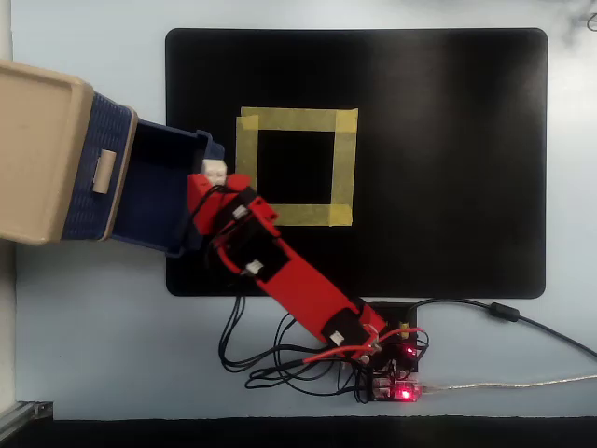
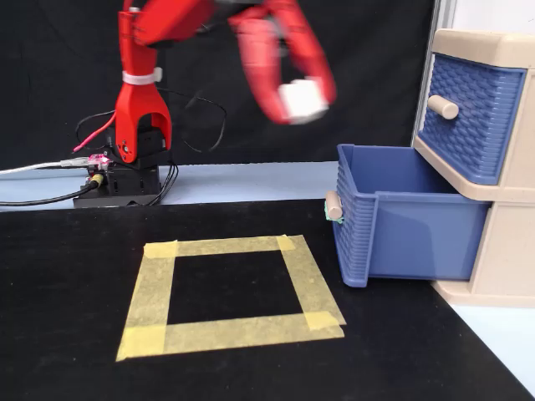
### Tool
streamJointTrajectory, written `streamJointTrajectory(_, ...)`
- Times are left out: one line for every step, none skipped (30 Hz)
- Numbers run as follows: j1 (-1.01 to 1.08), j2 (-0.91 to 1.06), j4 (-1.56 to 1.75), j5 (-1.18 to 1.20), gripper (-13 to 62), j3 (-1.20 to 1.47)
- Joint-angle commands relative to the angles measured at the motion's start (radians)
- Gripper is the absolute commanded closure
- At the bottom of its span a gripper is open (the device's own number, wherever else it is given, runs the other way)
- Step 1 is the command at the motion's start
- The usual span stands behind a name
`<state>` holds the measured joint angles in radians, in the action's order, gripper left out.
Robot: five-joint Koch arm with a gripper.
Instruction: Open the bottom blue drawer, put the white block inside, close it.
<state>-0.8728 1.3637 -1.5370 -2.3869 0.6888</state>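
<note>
The bottom blue drawer [image 1: 159, 191] of the beige cabinet [image 1: 37, 149] stands pulled open; in the fixed view the drawer [image 2: 401, 221] shows its knob toward the tape square. My red gripper [image 1: 211, 177] is shut on the white block [image 1: 215, 171] and holds it in the air by the drawer's front rim. In the fixed view the gripper [image 2: 299, 100] with the block [image 2: 303, 98] is blurred, above and left of the open drawer. I cannot see into the drawer's bottom.
A yellow tape square [image 1: 297, 166] lies on the black mat [image 1: 448, 168]. The top blue drawer [image 2: 468, 113] is shut. The arm's base and cables [image 1: 373, 359] sit at the mat's near edge in the overhead view.
</note>
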Motion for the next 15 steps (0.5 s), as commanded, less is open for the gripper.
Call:
streamJointTrajectory(-0.055, -0.094, 0.009, -0.141, 57.0, -0.121)
streamJointTrajectory(-0.061, -0.153, 0.015, -0.161, 57.0, -0.178)
streamJointTrajectory(-0.067, -0.210, 0.023, -0.173, 57.0, -0.235)
streamJointTrajectory(-0.078, -0.264, 0.028, -0.176, 57.0, -0.290)
streamJointTrajectory(-0.094, -0.328, 0.029, -0.176, 57.0, -0.362)
streamJointTrajectory(-0.101, -0.365, 0.029, -0.178, 56.9, -0.410)
streamJointTrajectory(-0.103, -0.402, 0.026, -0.178, 56.9, -0.454)
streamJointTrajectory(-0.103, -0.433, 0.021, -0.178, 56.8, -0.489)
streamJointTrajectory(-0.103, -0.465, 0.020, -0.178, 56.3, -0.522)
streamJointTrajectory(-0.103, -0.483, 0.020, -0.179, 53.4, -0.538)
streamJointTrajectory(-0.103, -0.500, 0.018, -0.181, 43.9, -0.546)
streamJointTrajectory(-0.104, -0.511, 0.018, -0.184, 33.9, -0.548)
streamJointTrajectory(-0.104, -0.518, 0.015, -0.186, 21.0, -0.548)
streamJointTrajectory(-0.104, -0.518, 0.011, -0.186, 15.7, -0.538)
streamJointTrajectory(-0.104, -0.518, 0.002, -0.186, 15.1, -0.537)
